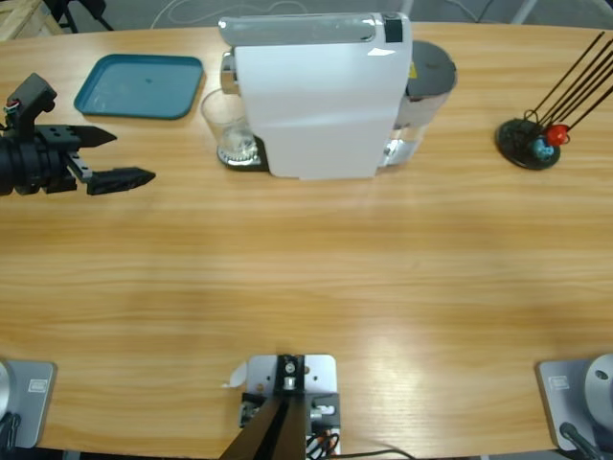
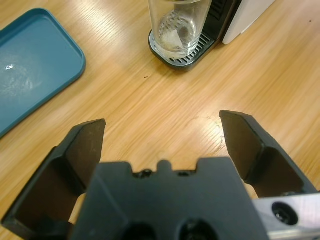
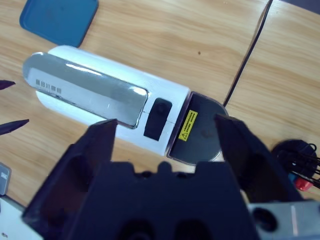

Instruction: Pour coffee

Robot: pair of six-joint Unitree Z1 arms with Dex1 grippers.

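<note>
Glass tumbler upright on drip grille of white capsule coffee machine, under spout; coffee inside not discernible, possibly none. Left end effector low over tabletop, jaws spread wide, gripping nothing, aimed at tumbler, well apart. Right end effector high above machine, jaws wide, nothing held. Teal tray left of machine. Black stand with sticks far right.

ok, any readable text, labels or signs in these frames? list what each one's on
Nothing legible.
Yellow warning sticker on the coffee machine, by its dark rear lid: triangle sign visible, print too small to read.
Barcode-style label on the machine's silver top panel: characters too small to read.
Nothing printed shows on the teal tray or glass.
</note>
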